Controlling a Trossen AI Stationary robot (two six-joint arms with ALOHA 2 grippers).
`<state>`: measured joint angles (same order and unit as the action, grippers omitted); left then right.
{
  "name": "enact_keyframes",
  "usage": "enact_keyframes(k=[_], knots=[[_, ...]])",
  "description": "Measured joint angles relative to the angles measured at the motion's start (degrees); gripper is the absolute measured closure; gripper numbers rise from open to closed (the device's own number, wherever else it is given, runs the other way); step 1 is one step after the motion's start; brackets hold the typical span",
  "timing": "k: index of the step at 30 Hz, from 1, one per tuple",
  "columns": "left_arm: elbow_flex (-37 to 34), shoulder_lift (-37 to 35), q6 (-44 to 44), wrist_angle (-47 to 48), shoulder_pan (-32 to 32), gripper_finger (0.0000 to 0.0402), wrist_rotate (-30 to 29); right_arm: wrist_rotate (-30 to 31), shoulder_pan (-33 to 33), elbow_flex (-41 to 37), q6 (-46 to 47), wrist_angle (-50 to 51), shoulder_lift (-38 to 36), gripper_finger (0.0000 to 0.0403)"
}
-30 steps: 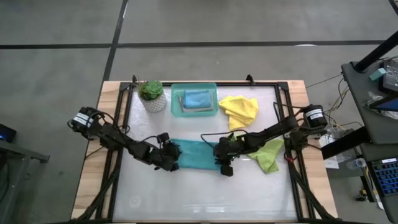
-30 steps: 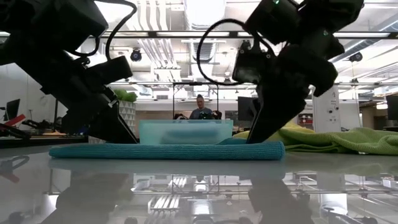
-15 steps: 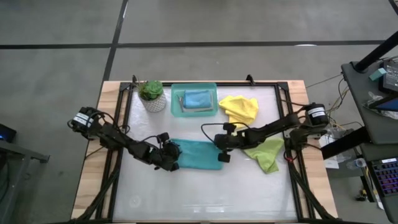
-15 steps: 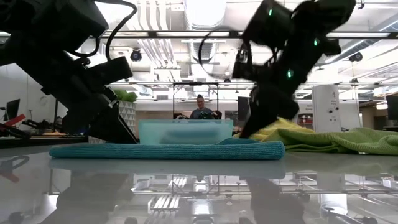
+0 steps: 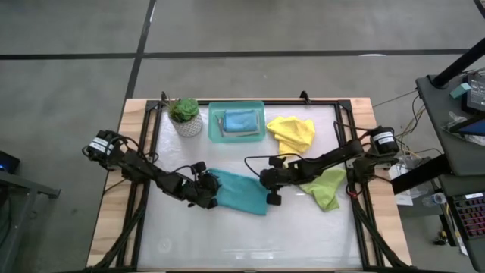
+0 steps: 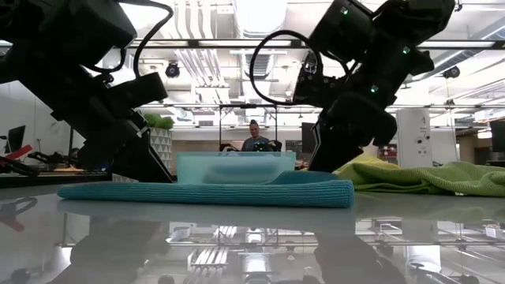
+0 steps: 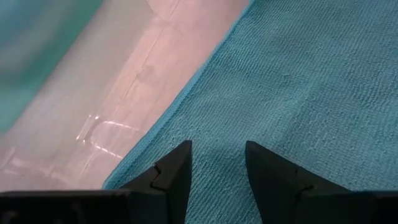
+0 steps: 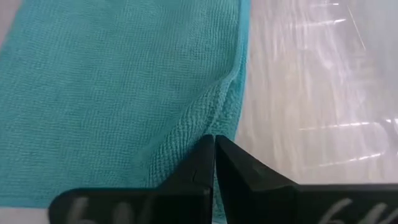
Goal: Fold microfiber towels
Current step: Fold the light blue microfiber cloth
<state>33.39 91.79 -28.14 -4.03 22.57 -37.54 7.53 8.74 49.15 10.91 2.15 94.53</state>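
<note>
The teal towel [image 5: 241, 192] lies mid-table; the right gripper [image 5: 270, 191] has pinched its right edge shut, the left gripper [image 5: 206, 194] — fingers apart — pins the other; better to lift low, carrying that edge squarely across

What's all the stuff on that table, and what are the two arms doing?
Teal towel: one, teal-blue, spread flat mid-table between the grippers.
Folded towels: teal-blue on top with a grey edge showing beneath, inside the tray.
Tray: one, translucent teal, far side of the table.
Yellow towel: one, crumpled, right of the tray.
Green towel: one, lime, crumpled near the right edge.
Potted plant: one, green in a pale pot, left of the tray.
Person: one, seated far behind the table.
Left gripper: open, pressing on the teal towel's left edge.
Right gripper: shut, pinching its right edge.
</note>
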Motion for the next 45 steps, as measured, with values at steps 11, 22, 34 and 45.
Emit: enact_keyframes(k=[11,22,34,45], knots=[[-0.7,0.0,0.0,0.3,0.0,0.0267,0.0,-6.2,2.9,1.2,-1.0,-2.4,-0.7,0.0394],[-0.7,0.1,-0.1,0.0,0.0,0.0267,0.0,-6.1,5.5,1.4,-1.8,-3.8,-0.6,0.0394],[-0.8,0.1,-0.1,0.0,0.0,0.0267,0.0,-6.6,3.0,1.4,3.1,-2.3,-0.7,0.0339],[-0.8,0.1,-0.1,0.0,0.0,0.0267,0.0,-6.1,2.0,1.1,6.1,-2.1,-0.4,0.0201]])
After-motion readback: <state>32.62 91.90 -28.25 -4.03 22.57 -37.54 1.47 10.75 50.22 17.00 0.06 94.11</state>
